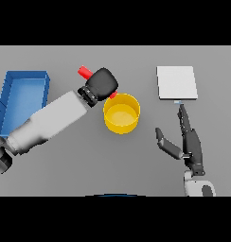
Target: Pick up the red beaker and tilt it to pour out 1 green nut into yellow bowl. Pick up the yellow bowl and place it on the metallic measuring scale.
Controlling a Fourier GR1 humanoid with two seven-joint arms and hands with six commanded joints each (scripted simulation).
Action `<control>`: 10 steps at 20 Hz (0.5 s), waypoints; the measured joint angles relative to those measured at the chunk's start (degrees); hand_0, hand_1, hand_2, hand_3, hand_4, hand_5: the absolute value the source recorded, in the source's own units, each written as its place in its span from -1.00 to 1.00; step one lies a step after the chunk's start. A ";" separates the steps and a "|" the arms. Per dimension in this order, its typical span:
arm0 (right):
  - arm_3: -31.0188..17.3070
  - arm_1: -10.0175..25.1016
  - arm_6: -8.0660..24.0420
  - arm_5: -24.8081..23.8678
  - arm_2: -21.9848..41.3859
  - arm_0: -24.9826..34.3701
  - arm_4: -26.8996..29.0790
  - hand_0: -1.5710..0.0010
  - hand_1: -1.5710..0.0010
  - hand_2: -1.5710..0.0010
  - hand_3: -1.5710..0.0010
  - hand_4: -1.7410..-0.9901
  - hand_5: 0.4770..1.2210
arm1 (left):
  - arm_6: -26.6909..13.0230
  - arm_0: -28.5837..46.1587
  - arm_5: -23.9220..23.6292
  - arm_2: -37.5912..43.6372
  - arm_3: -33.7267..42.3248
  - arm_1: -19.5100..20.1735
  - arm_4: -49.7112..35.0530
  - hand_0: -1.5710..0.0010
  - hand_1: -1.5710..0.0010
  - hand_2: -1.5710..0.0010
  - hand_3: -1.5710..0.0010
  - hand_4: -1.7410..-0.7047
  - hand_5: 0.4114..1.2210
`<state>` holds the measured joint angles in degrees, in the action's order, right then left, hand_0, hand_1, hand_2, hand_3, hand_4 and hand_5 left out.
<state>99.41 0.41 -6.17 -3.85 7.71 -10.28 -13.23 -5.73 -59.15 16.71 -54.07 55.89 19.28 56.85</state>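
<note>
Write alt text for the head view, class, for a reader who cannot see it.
The robot's left hand grips a red beaker, tilted over the rim of a yellow bowl on the grey table. The right hand rests open below a metallic measuring scale. A blue bin sits at far left.

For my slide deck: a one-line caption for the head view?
Left robot hand tilts the red beaker over the yellow bowl.
</note>
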 measured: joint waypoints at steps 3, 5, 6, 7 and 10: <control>0.14 0.69 1.21 -0.53 -0.70 0.57 -0.34 1.00 1.00 1.00 1.00 0.21 -0.60 | 0.18 -2.74 2.36 -3.62 -0.65 -0.28 2.25 -1.00 -1.00 -1.00 -0.97 -0.99 1.00; -0.24 0.34 1.02 -0.41 -0.35 0.27 -0.43 1.00 1.00 1.00 1.00 0.23 -0.64 | 0.98 -4.73 2.88 -5.72 -1.13 -0.25 3.58 -1.00 -1.00 -1.00 -0.98 -1.00 1.00; -0.50 0.39 1.00 -0.81 -0.55 0.31 -0.69 1.00 1.00 1.00 1.00 0.24 -0.67 | 2.07 -4.98 2.74 -7.06 -1.49 0.03 4.11 -1.00 -1.00 -1.00 -0.98 -1.00 1.00; -0.49 -0.21 1.17 -1.34 0.22 0.37 -1.82 1.00 1.00 1.00 1.00 0.24 -0.69 | 2.34 -6.50 2.31 -7.70 -2.95 -0.93 4.65 -1.00 -1.00 -1.00 -0.99 -1.00 1.00; -0.45 -0.09 1.30 -1.69 0.12 0.96 -2.20 1.00 1.00 1.00 1.00 0.31 -0.71 | 3.91 -9.34 3.01 -10.44 -5.32 -1.11 6.06 -1.00 -1.00 -1.00 -0.99 -0.99 1.00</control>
<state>98.97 0.32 -4.87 -5.55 7.83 -9.32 -15.42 -1.82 -68.49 19.73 -64.51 50.57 18.17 62.91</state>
